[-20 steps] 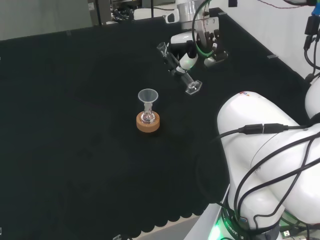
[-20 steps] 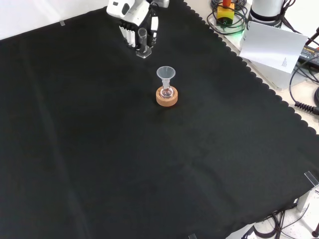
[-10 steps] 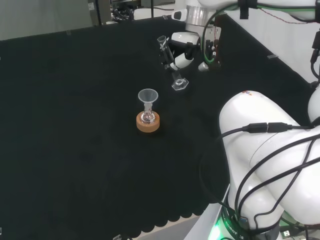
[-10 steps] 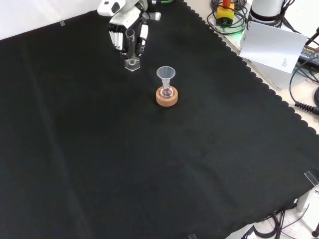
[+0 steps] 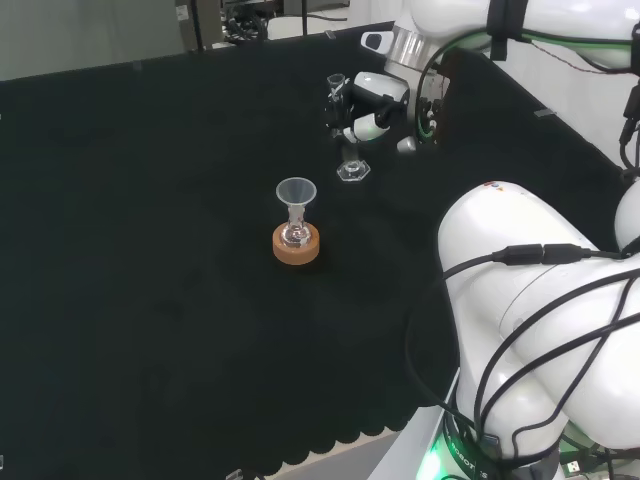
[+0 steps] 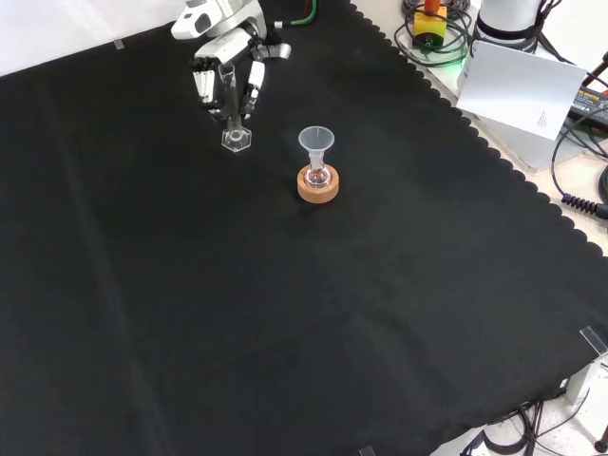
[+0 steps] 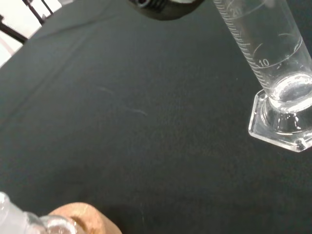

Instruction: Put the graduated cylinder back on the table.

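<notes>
Clear plastic marks out the graduated cylinder, which stands upright with its six-sided foot low over the black cloth; whether the foot touches the cloth I cannot tell. From the front view the hand reaches in from the top, its fingers curled round the upper part of the tube, so the cylinder is grasped, with the foot well below the fingertips. In the head view the same cylinder stands to the left of the hand, and the foot lies up and to the right of a small flask seated in a cork ring with a clear funnel in its neck. In the front view the cork ring with its funnel stands to the right of the cylinder's foot and a little nearer the camera, near it but apart. The wrist view shows the lower tube with printed scale marks and the foot close up against the cloth, and an edge of the cork ring in a far corner. White arm links stand at the right of the head view.
</notes>
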{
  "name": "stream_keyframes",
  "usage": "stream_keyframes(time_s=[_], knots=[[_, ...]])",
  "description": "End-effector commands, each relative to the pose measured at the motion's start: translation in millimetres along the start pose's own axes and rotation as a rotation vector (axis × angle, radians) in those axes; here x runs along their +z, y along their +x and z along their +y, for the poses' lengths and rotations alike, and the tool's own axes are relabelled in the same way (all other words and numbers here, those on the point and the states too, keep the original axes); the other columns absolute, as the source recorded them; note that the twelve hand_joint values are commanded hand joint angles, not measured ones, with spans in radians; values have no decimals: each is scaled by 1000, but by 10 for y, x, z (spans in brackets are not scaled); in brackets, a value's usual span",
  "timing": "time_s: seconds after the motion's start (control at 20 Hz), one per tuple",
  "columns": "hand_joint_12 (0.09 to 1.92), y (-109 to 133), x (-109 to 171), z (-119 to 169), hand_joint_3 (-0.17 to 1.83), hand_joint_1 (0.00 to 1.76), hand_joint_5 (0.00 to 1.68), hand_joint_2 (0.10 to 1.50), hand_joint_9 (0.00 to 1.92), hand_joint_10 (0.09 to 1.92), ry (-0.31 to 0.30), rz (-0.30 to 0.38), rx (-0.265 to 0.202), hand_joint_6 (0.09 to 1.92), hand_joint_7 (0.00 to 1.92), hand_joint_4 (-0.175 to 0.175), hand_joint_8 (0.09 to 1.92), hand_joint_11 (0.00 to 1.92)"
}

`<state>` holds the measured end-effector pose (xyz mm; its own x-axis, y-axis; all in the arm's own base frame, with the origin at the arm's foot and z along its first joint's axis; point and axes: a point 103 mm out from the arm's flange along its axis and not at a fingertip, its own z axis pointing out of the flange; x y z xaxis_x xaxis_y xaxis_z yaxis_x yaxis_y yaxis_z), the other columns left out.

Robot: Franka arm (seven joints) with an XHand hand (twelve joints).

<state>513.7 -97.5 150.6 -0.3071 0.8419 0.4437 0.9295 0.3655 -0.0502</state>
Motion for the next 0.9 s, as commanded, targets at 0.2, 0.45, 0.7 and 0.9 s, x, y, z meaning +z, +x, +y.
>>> stream_keyframes(time_s=[0.2,0.45,0.7,0.9], knots=[[761,-158,235,195,2,1227,1015,1094,1445,87,-60,80,-25,982,1058,42,884,1255],[762,-195,342,290,2,1226,1014,1095,1442,87,-41,89,-20,983,1054,42,888,1253],[762,-237,418,342,2,1226,1014,1096,1442,87,-30,96,-12,985,1052,42,891,1253],[766,-271,468,363,3,1224,1006,1099,1441,87,-28,113,-5,998,1043,42,905,1250]])
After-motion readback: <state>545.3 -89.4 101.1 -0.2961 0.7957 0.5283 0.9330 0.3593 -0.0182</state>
